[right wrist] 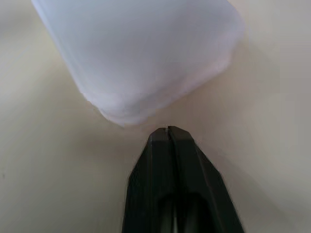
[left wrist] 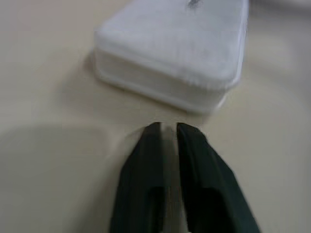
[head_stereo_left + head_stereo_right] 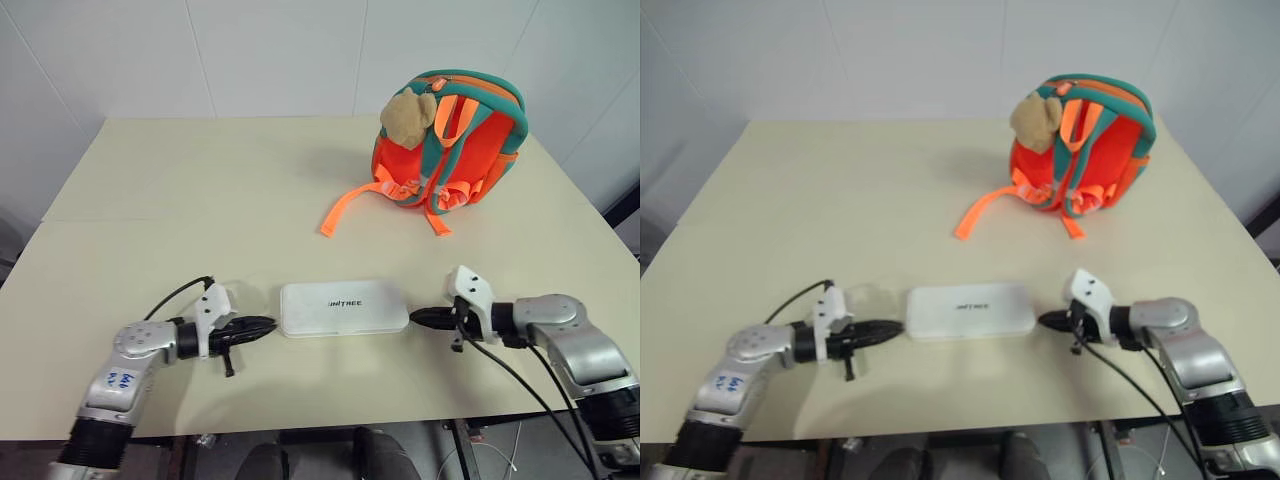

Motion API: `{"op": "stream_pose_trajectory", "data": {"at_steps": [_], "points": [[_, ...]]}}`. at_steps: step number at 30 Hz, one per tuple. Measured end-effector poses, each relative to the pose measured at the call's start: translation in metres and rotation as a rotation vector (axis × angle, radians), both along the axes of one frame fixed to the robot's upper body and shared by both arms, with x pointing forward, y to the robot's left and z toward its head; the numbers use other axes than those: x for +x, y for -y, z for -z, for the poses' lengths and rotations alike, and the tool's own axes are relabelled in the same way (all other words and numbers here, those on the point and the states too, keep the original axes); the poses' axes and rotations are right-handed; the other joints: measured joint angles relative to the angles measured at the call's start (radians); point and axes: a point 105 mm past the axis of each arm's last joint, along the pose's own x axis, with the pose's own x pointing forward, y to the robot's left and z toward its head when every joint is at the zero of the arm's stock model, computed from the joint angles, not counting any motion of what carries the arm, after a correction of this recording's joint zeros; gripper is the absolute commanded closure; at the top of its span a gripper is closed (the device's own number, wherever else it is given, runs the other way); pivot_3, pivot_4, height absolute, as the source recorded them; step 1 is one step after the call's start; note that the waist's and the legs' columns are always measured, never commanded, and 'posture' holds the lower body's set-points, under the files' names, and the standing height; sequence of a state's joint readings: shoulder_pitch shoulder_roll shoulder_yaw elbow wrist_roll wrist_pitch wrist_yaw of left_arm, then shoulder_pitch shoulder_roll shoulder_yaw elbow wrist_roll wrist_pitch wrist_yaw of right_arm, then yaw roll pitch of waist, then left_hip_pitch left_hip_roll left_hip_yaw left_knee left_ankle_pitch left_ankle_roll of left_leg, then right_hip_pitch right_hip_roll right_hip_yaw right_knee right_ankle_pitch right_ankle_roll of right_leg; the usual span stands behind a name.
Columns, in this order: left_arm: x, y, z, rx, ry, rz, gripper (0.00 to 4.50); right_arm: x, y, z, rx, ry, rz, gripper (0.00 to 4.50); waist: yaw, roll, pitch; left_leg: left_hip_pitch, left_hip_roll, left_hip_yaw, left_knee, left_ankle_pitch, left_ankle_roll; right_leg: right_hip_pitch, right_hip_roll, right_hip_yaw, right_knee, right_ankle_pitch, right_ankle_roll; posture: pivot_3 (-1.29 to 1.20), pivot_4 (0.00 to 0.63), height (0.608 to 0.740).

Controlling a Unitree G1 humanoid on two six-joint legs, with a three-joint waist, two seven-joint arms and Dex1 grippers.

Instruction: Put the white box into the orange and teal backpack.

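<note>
1. A pale cream counter (image 3: 180,200) runs from near to far, with white walls behind it.
2. The orange and teal backpack (image 3: 455,140) stands upright at the far right of the counter, a tan plush toy (image 3: 408,115) fixed near its top and orange webbing straps (image 3: 345,212) trailing toward the near side. Whether its opening is unzipped cannot be told.
3. The white box (image 3: 343,307) lies flat near the front edge, at the centre, well apart from the backpack.
4. The left gripper (image 3: 262,326) lies low just beside the box's left end, not gripping it; its black fingers (image 2: 194,160) are parted by a thin slit with nothing between them.
5. The right gripper (image 3: 420,317) sits just off the box's right end, tips nearly closed on nothing.
6. The step in hand looks like the approach: the box is flanked at both ends but not yet lifted. The next move probably calls for pressing in on both ends to raise it, then carrying it far and right to the backpack.
</note>
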State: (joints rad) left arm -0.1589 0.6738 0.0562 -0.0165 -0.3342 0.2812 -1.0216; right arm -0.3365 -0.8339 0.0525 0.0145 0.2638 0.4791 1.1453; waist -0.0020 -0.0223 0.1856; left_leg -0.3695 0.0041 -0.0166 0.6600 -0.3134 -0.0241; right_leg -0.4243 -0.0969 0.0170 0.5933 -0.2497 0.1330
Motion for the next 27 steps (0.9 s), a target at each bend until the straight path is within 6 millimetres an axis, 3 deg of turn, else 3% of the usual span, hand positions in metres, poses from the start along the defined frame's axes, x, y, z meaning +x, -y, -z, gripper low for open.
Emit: {"op": "stream_pose_trajectory", "data": {"at_steps": [3, 7, 9, 10, 14, 19, 27], "points": [[0.007, -0.016, -0.007, -0.037, -0.070, -0.063, 2.08, 0.006, 0.008, -0.017, 0.031, -0.014, 0.026, 1.81, 0.000, 0.000, 0.000, 0.000, 0.000, 0.000, 0.000, 0.000, 0.000, 0.000, 0.000, 0.000, 0.000, 0.000, 0.000, 0.00, 0.150, 0.740], [0.012, -0.012, -0.019, -0.134, -0.221, -0.055, 0.80, 0.013, 0.001, -0.038, 0.114, -0.057, 0.044, 0.40, 0.000, 0.000, 0.000, -0.001, 0.000, -0.001, 0.001, 0.000, 0.000, 0.000, 0.000, -0.001, 0.001, 0.000, 0.000, 0.00, 0.150, 0.740], [0.014, -0.006, -0.022, -0.170, -0.293, -0.046, 0.23, 0.013, -0.002, -0.042, 0.154, -0.109, 0.061, 0.00, 0.001, 0.000, 0.000, -0.001, 0.000, -0.001, 0.001, 0.000, 0.000, 0.000, 0.000, -0.001, 0.002, 0.000, 0.000, 0.00, 0.150, 0.740], [0.015, -0.002, -0.024, -0.180, -0.328, -0.040, 0.02, 0.012, -0.004, -0.044, 0.173, -0.141, 0.070, 0.00, 0.001, 0.000, 0.000, -0.002, 0.000, -0.001, 0.001, 0.000, 0.001, 0.000, 0.000, -0.001, 0.002, 0.001, 0.000, 0.00, 0.150, 0.740], [0.015, 0.012, -0.023, -0.198, -0.453, -0.027, 0.02, 0.002, -0.011, -0.046, 0.222, -0.306, 0.094, 0.00, 0.000, 0.000, 0.000, -0.003, 0.000, -0.001, 0.001, -0.001, 0.002, 0.000, 0.000, -0.001, 0.001, 0.001, 0.000, 0.00, 0.150, 0.740], [0.021, 0.026, -0.023, -0.202, -0.486, -0.050, 0.02, 0.005, -0.019, -0.050, 0.233, -0.351, 0.134, 0.00, 0.000, 0.000, 0.000, -0.002, 0.000, 0.000, 0.001, -0.001, 0.002, 0.000, 0.000, 0.000, 0.000, 0.001, 0.000, 0.00, 0.150, 0.740], [0.025, 0.042, -0.019, -0.205, -0.478, -0.068, 0.02, 0.003, -0.035, -0.031, 0.194, -0.393, 0.117, 0.00, 0.005, 0.000, 0.000, -0.001, -0.002, -0.001, 0.003, -0.001, 0.001, 0.001, -0.002, 0.000, 0.000, 0.001, 0.001, 0.00, 0.150, 0.740]]}}
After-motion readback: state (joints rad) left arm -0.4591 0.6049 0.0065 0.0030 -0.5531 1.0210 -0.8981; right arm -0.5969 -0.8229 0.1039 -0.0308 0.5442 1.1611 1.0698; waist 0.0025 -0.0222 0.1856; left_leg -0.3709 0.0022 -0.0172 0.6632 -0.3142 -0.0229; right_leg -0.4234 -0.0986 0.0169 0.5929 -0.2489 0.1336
